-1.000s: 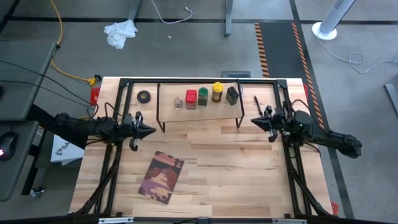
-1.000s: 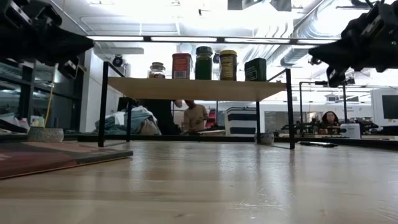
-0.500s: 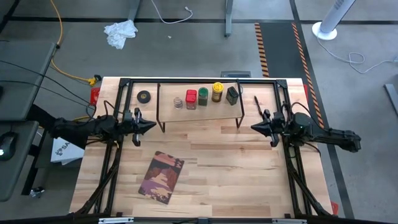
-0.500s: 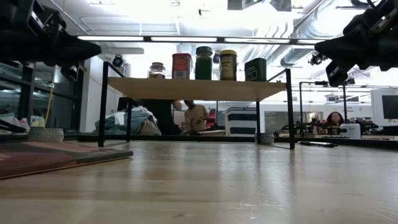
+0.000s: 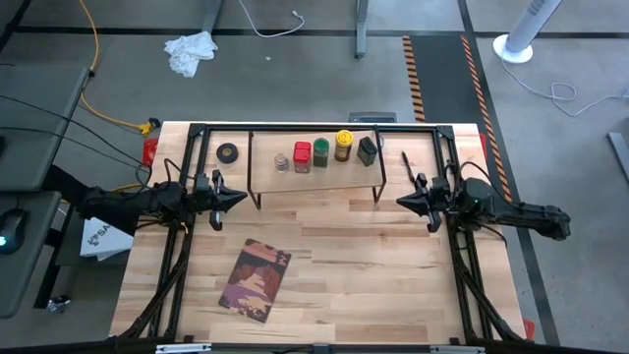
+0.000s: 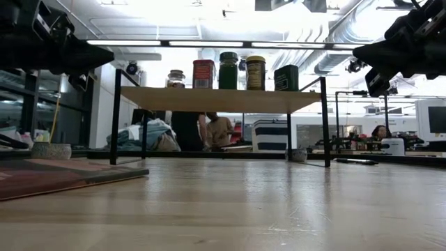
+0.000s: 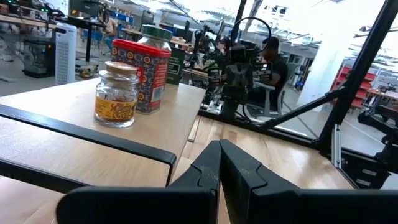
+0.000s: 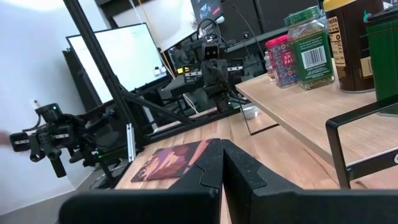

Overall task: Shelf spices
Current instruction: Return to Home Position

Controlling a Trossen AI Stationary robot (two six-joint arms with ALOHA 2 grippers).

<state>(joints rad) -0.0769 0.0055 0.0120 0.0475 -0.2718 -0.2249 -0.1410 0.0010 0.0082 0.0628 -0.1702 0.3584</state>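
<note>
All five spices stand in a row on the shelf at the back of the table. From the left end to the right they are the clear glass jar, red box, green-topped jar, yellow-topped jar and dark grey tin.

The left gripper hangs above the tabletop near the shelf's left front leg, its fingers pressed together with nothing between them. The right gripper faces it from near the right front leg, likewise closed and empty.

A brown-and-maroon book lies nearer the front, and a black tape roll sits just left of the shelf.
</note>
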